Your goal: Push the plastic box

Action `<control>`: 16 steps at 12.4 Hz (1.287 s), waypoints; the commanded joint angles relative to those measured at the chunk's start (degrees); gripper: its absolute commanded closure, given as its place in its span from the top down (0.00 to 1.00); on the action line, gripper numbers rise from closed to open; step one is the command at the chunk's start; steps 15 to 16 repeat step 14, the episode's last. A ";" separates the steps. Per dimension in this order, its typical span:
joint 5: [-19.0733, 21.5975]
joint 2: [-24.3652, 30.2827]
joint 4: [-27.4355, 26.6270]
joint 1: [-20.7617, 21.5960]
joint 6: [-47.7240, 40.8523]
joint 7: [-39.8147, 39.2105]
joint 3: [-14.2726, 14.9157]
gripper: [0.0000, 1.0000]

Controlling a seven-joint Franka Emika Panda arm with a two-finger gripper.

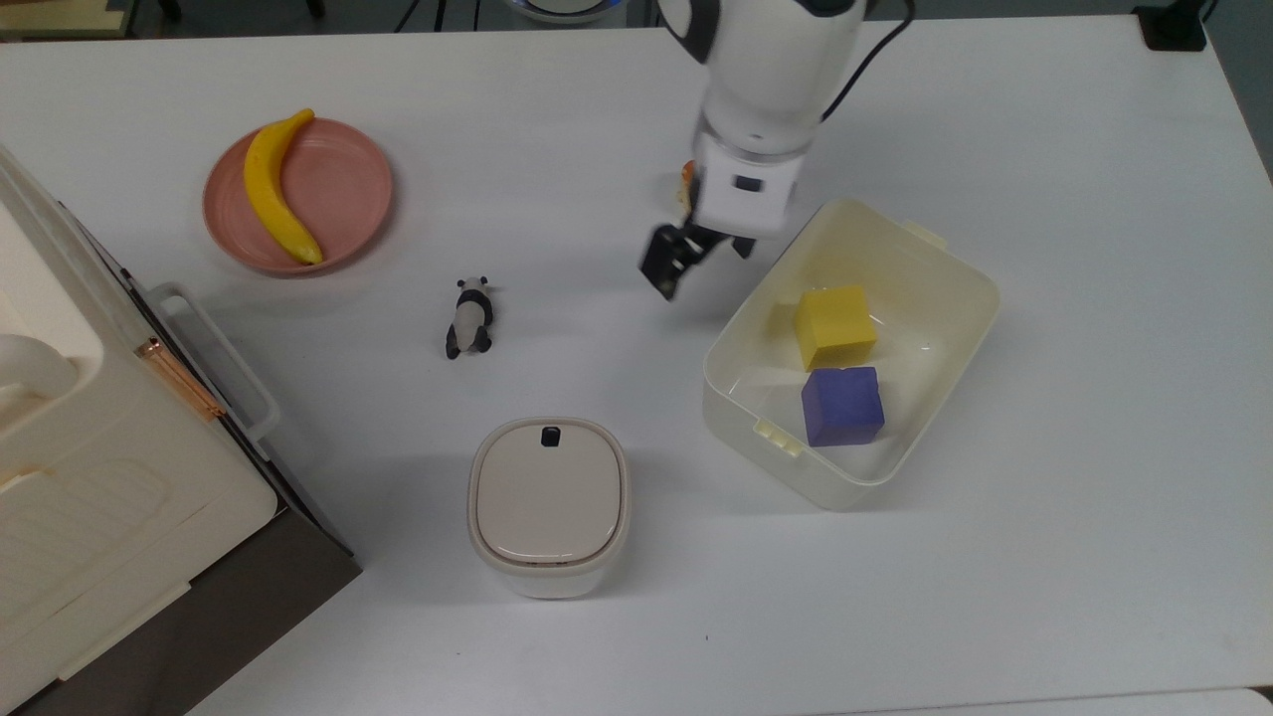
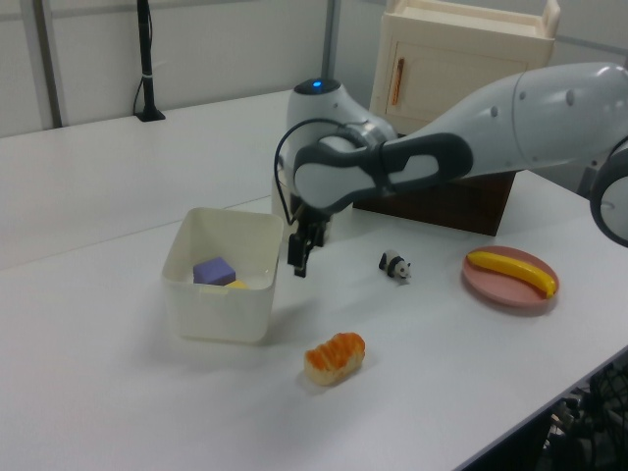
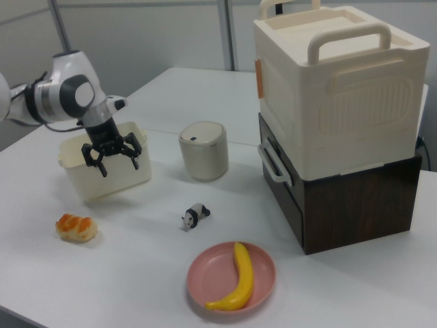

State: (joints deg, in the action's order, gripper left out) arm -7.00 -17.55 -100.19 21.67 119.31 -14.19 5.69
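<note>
In the top view, my spread-fingered, empty gripper (image 1: 664,267) hovers with the plastic box (image 1: 930,303) near, at its four o'clock, the box's long axis running from one to seven.

A wide white counter (image 1: 1044,557) fills the scene, evenly lit, soft shadows only. In the left view, pale wall panels (image 2: 226,44) stand at the far side, split by a grey upright (image 2: 331,39), and a black stand (image 2: 147,59) rises from the counter's far edge. In the right view, grey partition panels (image 3: 164,34) close off the back.
</note>
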 commanded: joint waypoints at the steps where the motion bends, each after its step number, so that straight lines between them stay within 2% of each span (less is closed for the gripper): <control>1: 0.67 7.43 -0.63 -3.99 -9.51 11.60 -0.16 1.00; 3: 2.07 9.46 0.86 -7.24 -12.43 16.90 -0.16 1.00; 5: 2.96 9.55 3.67 -10.66 -15.06 17.00 -0.16 1.00; 7: 3.31 10.78 3.86 -12.17 -15.87 17.00 -0.16 1.00; 10: 4.63 11.13 3.86 -12.53 -16.39 17.09 0.28 1.00; 16: 4.80 10.78 4.47 -12.44 -18.24 17.09 0.37 1.00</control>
